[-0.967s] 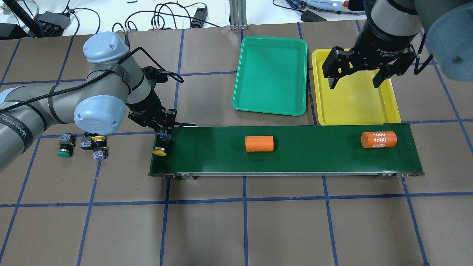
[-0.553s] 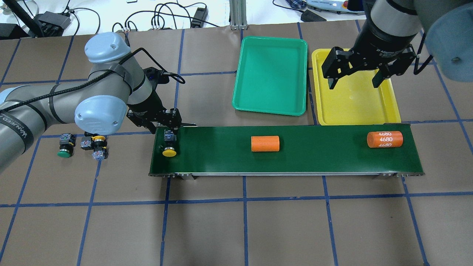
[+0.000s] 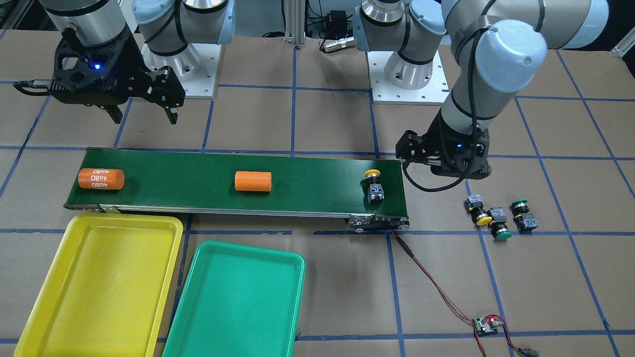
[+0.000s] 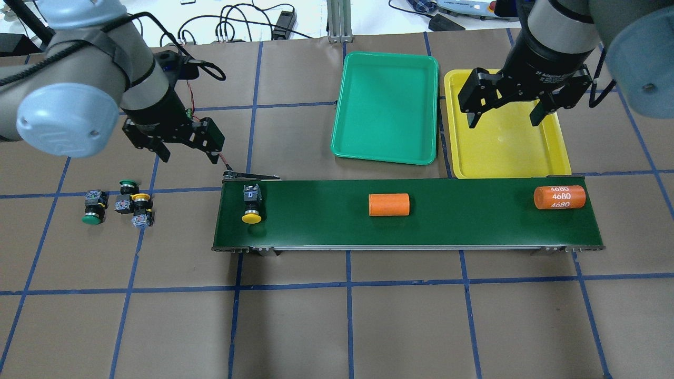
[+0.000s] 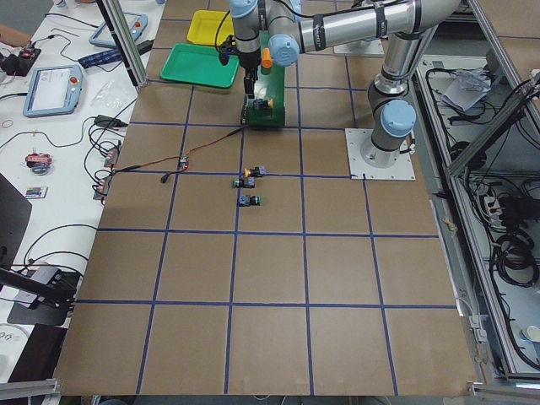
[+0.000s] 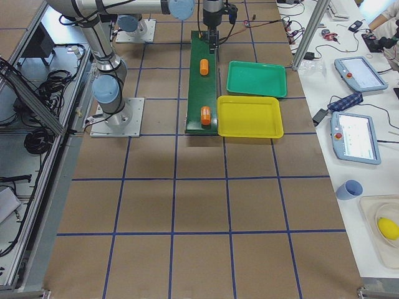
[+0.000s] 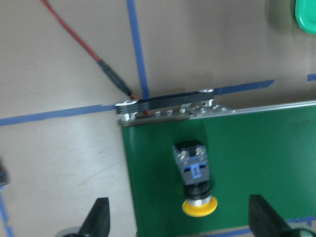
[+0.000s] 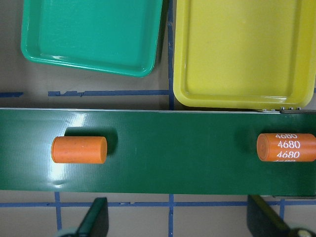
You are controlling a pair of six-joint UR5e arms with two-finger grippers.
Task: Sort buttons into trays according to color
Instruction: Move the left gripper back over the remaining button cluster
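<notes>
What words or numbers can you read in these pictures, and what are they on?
"4680", three times, on the orange cylinder at the conveyor belt's end by the yellow tray.
White print on the right hand's black collar: too small to read.
The plain orange cylinder: no writing.

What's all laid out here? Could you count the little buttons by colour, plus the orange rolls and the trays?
Small yellow-capped push-buttons: 2
Small green-capped push-buttons: 2
Orange cylinders: 2
Shallow plastic trays, one green, one yellow: 2
Total: 8
</notes>
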